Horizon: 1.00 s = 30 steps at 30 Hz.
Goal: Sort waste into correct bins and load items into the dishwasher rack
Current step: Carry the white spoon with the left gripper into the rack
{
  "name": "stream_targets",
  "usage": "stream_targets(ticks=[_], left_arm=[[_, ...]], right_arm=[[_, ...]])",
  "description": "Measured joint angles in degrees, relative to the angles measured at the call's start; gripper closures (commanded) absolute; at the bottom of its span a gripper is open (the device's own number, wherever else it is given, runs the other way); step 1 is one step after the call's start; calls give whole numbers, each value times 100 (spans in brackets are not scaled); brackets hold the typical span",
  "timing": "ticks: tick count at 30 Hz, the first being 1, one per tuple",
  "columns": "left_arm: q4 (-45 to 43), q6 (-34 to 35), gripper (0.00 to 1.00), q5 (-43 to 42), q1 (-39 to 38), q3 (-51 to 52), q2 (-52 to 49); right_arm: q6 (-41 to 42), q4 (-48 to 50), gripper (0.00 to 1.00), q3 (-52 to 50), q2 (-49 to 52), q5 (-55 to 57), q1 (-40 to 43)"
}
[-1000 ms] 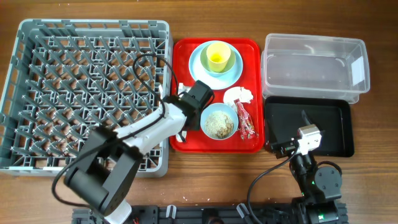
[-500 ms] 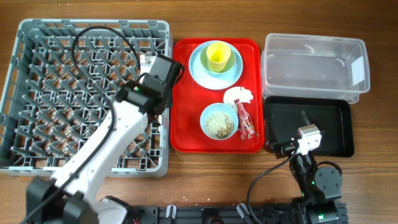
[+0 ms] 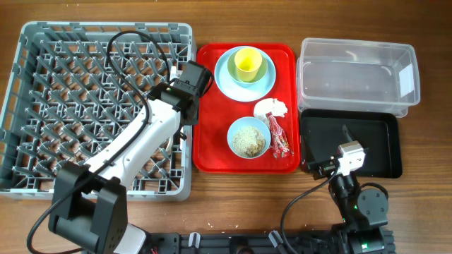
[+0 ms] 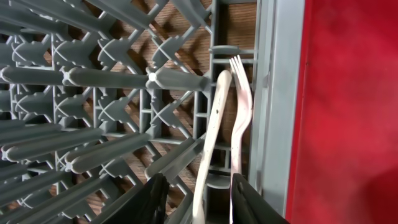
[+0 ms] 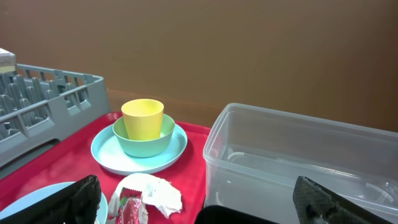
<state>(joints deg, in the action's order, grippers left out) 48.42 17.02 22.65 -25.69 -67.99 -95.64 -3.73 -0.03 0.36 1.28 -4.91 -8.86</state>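
Note:
My left gripper [image 4: 199,199] [image 3: 180,76] is over the right edge of the grey dishwasher rack [image 3: 42,32], letting go of the white fork [image 4: 241,118] and spoon [image 4: 213,130], which point down among the pegs. On the red tray [image 3: 212,159] stand the pale blue plate [image 3: 226,81] with the yellow-green cup [image 3: 247,65], a bowl of rice scraps [image 3: 248,138], the white napkin [image 3: 272,108] and the red wrapper [image 3: 280,137]. My right gripper [image 5: 199,208] is open and empty over the black tray [image 3: 367,152].
The clear tub [image 3: 357,74] stands behind the black tray at the right. In the right wrist view the cup [image 5: 142,118] sits in a second bowl on the plate [image 5: 112,152]. The rack's right wall [image 4: 280,93] runs beside the red tray.
My left gripper has moved from the red tray's left side, near the rice bowl, up and left to the rack's right edge. The right arm has not moved.

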Motion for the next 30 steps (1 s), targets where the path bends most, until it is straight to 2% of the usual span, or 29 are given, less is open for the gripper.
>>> stream_targets(ticks=[1, 2, 4, 5, 9, 11, 30], left_arm=[[0, 0, 64, 0, 0, 0, 7], [2, 2, 52, -2, 0, -9, 81], [9, 68, 14, -76, 0, -116, 304], [2, 146, 0, -162, 0, -225, 509], [-22, 348, 0, -1443, 0, -474, 1609], [-17, 356, 0, -1753, 0, -483, 1687], [-15, 372, 0, -1961, 0, -483, 1679]], right_arm=[[0, 0, 0, 0, 0, 0, 0], [0, 0, 0, -2, 0, 2, 0], [0, 0, 0, -2, 0, 0, 0], [0, 0, 0, -2, 0, 0, 0], [0, 0, 0, -2, 0, 0, 0], [0, 0, 0, -2, 0, 0, 0], [0, 0, 0, -2, 0, 0, 0]])
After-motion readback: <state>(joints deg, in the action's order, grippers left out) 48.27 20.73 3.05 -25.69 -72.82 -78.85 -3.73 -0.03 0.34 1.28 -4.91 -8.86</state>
